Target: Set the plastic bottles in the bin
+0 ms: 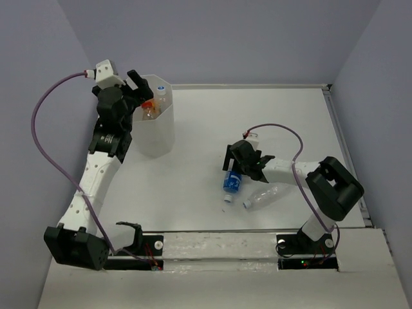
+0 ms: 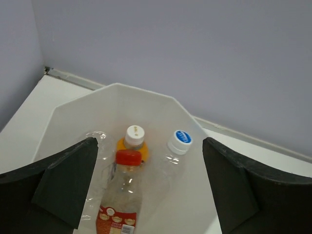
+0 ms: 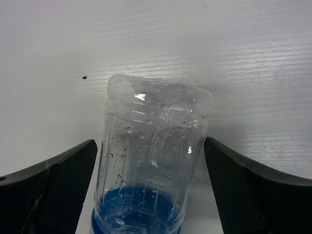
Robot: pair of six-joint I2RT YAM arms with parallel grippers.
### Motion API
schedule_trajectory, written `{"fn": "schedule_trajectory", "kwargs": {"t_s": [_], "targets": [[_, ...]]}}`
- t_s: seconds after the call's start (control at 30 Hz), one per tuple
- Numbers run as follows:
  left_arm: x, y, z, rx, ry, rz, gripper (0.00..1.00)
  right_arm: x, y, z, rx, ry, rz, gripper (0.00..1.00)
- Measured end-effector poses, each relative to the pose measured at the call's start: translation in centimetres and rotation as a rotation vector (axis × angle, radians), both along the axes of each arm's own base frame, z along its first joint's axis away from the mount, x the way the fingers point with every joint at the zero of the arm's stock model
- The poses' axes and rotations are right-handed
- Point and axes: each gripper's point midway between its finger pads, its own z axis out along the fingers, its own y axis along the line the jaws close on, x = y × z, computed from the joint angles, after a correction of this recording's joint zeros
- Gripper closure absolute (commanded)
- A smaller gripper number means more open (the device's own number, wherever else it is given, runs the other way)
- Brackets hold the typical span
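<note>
The white faceted bin (image 1: 156, 132) stands at the far left. Seen from the left wrist, the bin (image 2: 161, 105) holds a red-labelled bottle (image 2: 121, 195), an orange bottle (image 2: 132, 145), a clear bottle with a blue-printed cap (image 2: 177, 144) and a crumpled clear one (image 2: 95, 140). My left gripper (image 1: 141, 90) hovers open and empty over the bin's mouth (image 2: 148, 187). A blue-labelled bottle (image 1: 232, 182) lies mid-table. My right gripper (image 1: 238, 170) is open, with its fingers on either side of that bottle (image 3: 151, 156). A clear bottle (image 1: 264, 196) lies just right of it.
A white cable mount (image 1: 250, 136) shows behind the right gripper. The right arm's cable (image 1: 293, 138) loops above the table. Walls close in the table at the back and on both sides.
</note>
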Motion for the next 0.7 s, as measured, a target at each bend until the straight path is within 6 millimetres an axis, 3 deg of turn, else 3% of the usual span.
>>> {"fn": "schedule_trajectory", "kwargs": {"t_s": [0.07, 0.13, 0.33, 0.43, 0.53, 0.63, 0.7], "targets": [[-1.6, -0.7, 2.5, -0.035, -0.064, -0.049, 0.01, 0.0, 0.1, -0.2, -0.002, 0.006, 0.005, 0.16], [-3.5, -1.2, 5.2, -0.070, -0.137, -0.096, 0.01, 0.2, 0.3, -0.3, -0.003, 0.008, 0.009, 0.33], [-11.6, -3.2, 12.3, -0.141, -0.366, -0.292, 0.01, 1.1, 1.2, 0.5, 0.012, -0.009, 0.014, 0.43], [-14.8, -3.7, 12.1, -0.142, -0.402, -0.357, 0.01, 1.7, 1.7, 1.8, 0.030, -0.044, 0.020, 0.46], [-17.9, -3.8, 11.0, -0.134, -0.424, -0.395, 0.01, 2.7, 2.4, 4.9, 0.051, -0.114, 0.038, 0.46], [-19.5, -3.7, 7.8, -0.128, -0.389, -0.404, 0.01, 4.3, 4.3, 11.4, 0.106, -0.251, 0.070, 0.46], [-19.9, -3.6, 4.9, -0.129, -0.329, -0.400, 0.01, 5.4, 5.9, 17.5, 0.167, -0.380, 0.093, 0.47]]}}
